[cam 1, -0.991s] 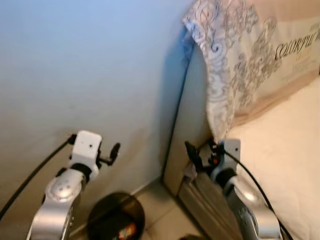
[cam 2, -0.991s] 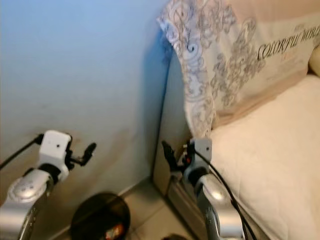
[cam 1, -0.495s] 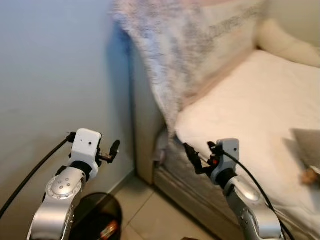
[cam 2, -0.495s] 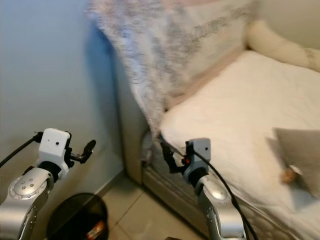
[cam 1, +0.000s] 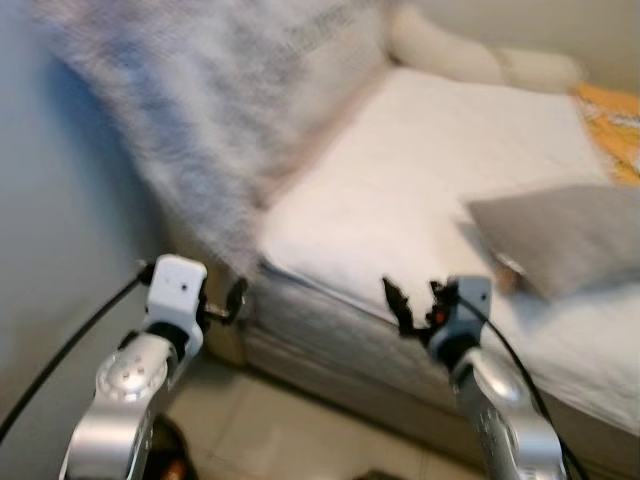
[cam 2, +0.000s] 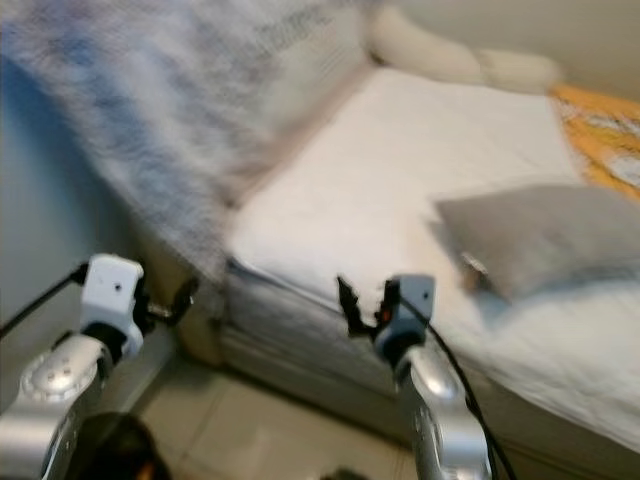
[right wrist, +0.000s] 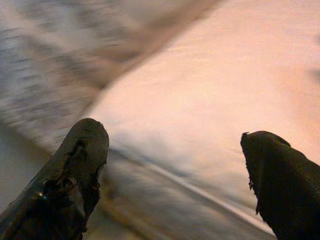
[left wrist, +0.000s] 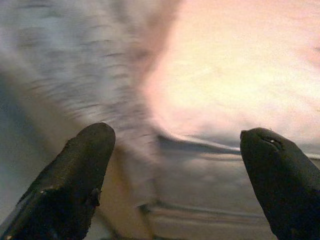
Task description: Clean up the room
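Observation:
A bed [cam 1: 400, 190] with a white sheet lies ahead, blurred by camera motion. A grey cushion [cam 1: 560, 235] rests on it at the right, with a small brownish thing [cam 1: 507, 270] at its near edge. A patterned pillow [cam 1: 210, 120] leans at the bed's left end. My left gripper [cam 1: 232, 303] is held up at the left, open and empty, before the bed's corner. My right gripper [cam 1: 415, 303] is open and empty in front of the mattress edge [right wrist: 165, 175]. Both wrist views show spread black fingertips [left wrist: 80, 170] facing the bed.
A cream bolster [cam 1: 470, 60] lies along the far side of the bed, and an orange cloth [cam 1: 610, 130] sits at the far right. A dark bin [cam 1: 170, 455] stands on the tiled floor [cam 1: 300, 440] at the lower left, beside the wall [cam 1: 40, 230].
The whole view has swung to the right: the wall and bin slid left, and the bed, grey cushion and orange cloth came into sight. Both grippers swung along with the view.

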Tool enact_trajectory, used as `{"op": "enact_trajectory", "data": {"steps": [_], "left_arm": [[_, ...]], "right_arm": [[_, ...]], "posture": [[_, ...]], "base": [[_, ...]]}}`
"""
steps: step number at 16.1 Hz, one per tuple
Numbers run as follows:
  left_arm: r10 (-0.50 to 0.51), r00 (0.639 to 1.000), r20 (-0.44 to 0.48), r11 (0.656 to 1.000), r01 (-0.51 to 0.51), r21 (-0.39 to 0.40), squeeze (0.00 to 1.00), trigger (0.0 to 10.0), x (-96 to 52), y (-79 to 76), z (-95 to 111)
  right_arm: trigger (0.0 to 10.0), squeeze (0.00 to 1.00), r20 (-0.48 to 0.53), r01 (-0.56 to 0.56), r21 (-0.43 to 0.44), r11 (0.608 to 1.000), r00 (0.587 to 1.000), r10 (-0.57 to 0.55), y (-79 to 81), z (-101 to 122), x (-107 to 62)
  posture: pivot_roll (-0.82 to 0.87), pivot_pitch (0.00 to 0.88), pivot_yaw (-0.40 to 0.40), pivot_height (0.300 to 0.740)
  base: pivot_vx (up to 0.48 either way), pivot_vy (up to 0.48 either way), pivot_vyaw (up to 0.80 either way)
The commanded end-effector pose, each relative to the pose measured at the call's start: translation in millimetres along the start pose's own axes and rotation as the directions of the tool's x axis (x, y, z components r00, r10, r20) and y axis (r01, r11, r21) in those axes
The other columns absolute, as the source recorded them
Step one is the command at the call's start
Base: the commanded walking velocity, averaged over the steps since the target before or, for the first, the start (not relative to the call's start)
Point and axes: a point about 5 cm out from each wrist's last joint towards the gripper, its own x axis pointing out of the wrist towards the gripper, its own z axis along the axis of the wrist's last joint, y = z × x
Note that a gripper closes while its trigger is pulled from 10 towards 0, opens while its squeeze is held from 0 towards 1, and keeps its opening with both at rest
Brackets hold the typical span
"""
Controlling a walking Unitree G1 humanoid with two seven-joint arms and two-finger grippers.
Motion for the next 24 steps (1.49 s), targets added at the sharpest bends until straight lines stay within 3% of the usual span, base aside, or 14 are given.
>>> {"op": "enact_trajectory", "data": {"steps": [1, 4, 7, 10, 14, 21, 24], "left_arm": [[0.014, 0.999, 0.039, 1.0, -0.015, 0.023, 0.0, 10.0, 1.0, 0.0, 7.2], [0.114, 0.989, 0.098, 0.993, -0.116, 0.015, 0.0, 10.0, 6.1, 13.1, 15.4], [0.114, 0.988, 0.103, 0.993, -0.116, 0.021, 0.0, 10.0, 7.0, 12.0, 15.9], [0.128, 0.987, 0.095, 0.991, -0.131, 0.024, 0.0, 10.0, 9.5, 12.9, 13.7], [0.135, 0.986, 0.094, 0.99, -0.138, 0.031, 0.0, 10.0, 10.2, 14.8, 13.0], [0.143, 0.983, 0.116, 0.99, -0.141, -0.024, 0.0, 10.0, 12.2, 16.1, 17.3], [0.145, 0.984, 0.105, 0.989, -0.144, -0.02, 0.0, 10.0, 12.9, 16.7, 15.6]], "right_arm": [[10.0, 0.0, 0.023, 0.035, -0.001, 0.999, 0.999, -0.035, -6.0, 3.8, -0.6], [10.0, 0.0, 0.067, 0.062, -0.041, 0.997, 0.996, -0.059, -8.1, 15.9, 3.2], [10.0, 0.0, 0.091, 0.107, -0.051, 0.993, 0.991, -0.102, -13.2, 20.9, 4.3], [10.0, 0.0, 0.104, 0.125, -0.089, 0.988, 0.988, -0.115, -14.3, 23.8, 5.6], [10.0, 0.0, 0.108, 0.126, -0.075, 0.989, 0.987, -0.118, -13.3, 26.1, 7.4], [10.0, 0.0, 0.107, 0.114, -0.075, 0.991, 0.989, -0.106, -7.9, 26.9, 9.5], [10.0, 0.0, 0.109, 0.119, -0.077, 0.99, 0.988, -0.11, -10.2, 28.6, 11.3]], "posture": [[-0.02, 0.0, -0.039, 0.74], [-0.02, 0.0, -0.039, 0.74], [-0.02, 0.0, -0.042, 0.74], [-0.02, 0.0, -0.046, 0.74], [-0.02, 0.0, -0.047, 0.74], [-0.02, 0.0, -0.048, 0.74], [-0.03, 0.0, -0.047, 0.74]], "base": [[0.0, 0.0, -0.8], [0.0, 0.0, -0.8], [0.0, 0.0, -0.69], [0.0, -0.286, 0.0], [0.0, -0.28, 0.0], [0.0, 0.0, 0.0], [0.165, 0.0, -0.8]]}}
